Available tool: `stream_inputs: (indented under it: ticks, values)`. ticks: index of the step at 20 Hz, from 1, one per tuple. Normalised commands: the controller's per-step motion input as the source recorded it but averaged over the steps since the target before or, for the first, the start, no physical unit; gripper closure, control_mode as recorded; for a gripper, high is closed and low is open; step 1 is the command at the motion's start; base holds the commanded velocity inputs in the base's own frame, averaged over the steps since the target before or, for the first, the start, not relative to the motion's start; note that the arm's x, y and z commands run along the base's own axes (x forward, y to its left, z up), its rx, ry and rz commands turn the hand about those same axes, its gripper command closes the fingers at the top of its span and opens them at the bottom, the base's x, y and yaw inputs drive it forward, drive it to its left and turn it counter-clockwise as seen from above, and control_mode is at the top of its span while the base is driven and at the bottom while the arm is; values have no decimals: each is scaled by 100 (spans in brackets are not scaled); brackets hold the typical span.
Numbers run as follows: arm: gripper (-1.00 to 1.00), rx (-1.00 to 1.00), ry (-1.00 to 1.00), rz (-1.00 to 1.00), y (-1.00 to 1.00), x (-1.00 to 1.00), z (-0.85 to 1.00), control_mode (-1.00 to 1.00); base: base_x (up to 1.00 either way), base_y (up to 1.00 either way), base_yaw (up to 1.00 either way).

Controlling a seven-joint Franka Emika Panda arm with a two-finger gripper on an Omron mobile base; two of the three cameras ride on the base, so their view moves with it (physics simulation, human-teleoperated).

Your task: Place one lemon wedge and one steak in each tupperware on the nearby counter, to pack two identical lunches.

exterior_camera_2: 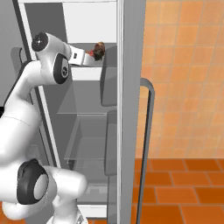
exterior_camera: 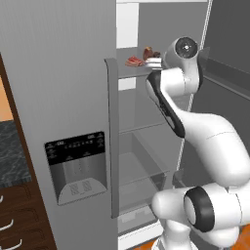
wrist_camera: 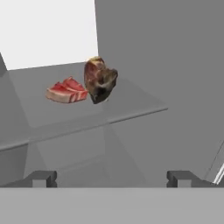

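Fridge shelf (wrist_camera: 131,103): steaks (wrist_camera: 83,85) beyond spread jaws.

We get 3 views. Left base view sits behind the arm (exterior_camera: 195,136) on its left, looking forward into the open fridge (exterior_camera: 141,146), close up; the fridge door with its dispenser panel (exterior_camera: 76,166) takes the left half, and a sliver of the counter (exterior_camera: 10,151) shows at the left edge. Right base view sits behind the arm on its right, same fridge interior seen from the other side, plus an orange tiled wall (exterior_camera_2: 183,78). Both share the upper glass shelf (exterior_camera: 134,72) with 2 steaks (exterior_camera_2: 98,50). Hand view looks along the gripper (wrist_camera: 111,178) at that shelf from nearer, slightly above it, steaks centre-left.
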Motion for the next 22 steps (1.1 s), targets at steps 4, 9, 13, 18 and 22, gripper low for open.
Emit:
stream_inputs:
  ticks: [4, 9, 13, 18, 22]
  values:
    - [-100, 0, 6, 0, 0, 80, 6, -100, 0, 0, 0]
    - [-100, 0, 0, 0, -3, 76, 0, -100, 0, 0, 0]
    - [-100, 0, 0, 0, 0, 71, -7, -100, 0, 0, 0]
    - [-100, 0, 0, 0, -10, 71, -13, -100, 0, 0, 0]
    - [-100, 0, 2, 0, -8, 61, -7, -100, 0, 0, 0]
